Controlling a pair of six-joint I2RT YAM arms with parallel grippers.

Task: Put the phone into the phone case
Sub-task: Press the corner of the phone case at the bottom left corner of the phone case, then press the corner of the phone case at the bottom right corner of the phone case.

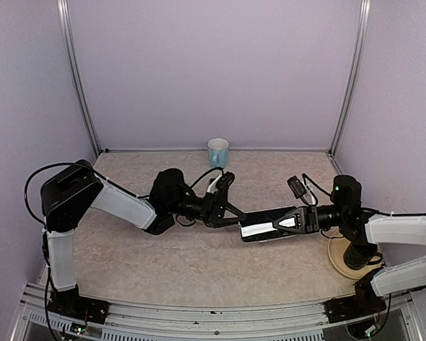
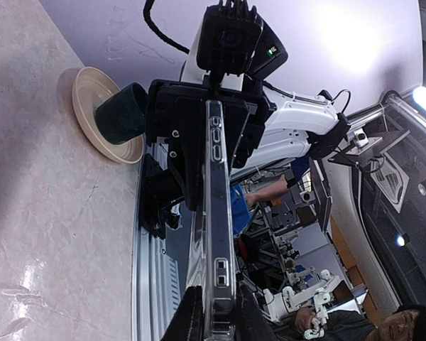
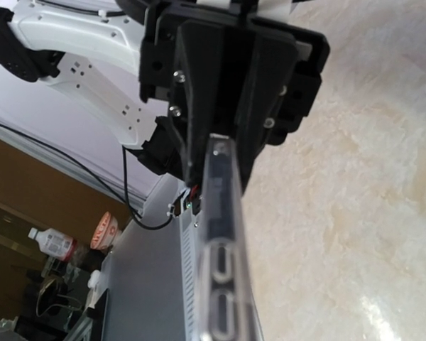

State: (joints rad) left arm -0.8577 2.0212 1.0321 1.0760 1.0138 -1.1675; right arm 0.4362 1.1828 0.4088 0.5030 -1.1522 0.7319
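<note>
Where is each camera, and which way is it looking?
Top external: up behind the arms, looking down at the table; both arms show, left gripper and right gripper holding the phone case.
Left wrist: on the left arm, looking along the case at the right gripper; own fingers at bottom.
Right wrist: on the right arm, looking along the case at the left gripper.
Shared: both wrist views see the case edge-on.

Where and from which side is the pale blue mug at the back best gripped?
Probably take the mug by its rim, one finger inside, from above: it stands upright, mouth open, and the back wall close behind hinders a sideways grasp.
</note>
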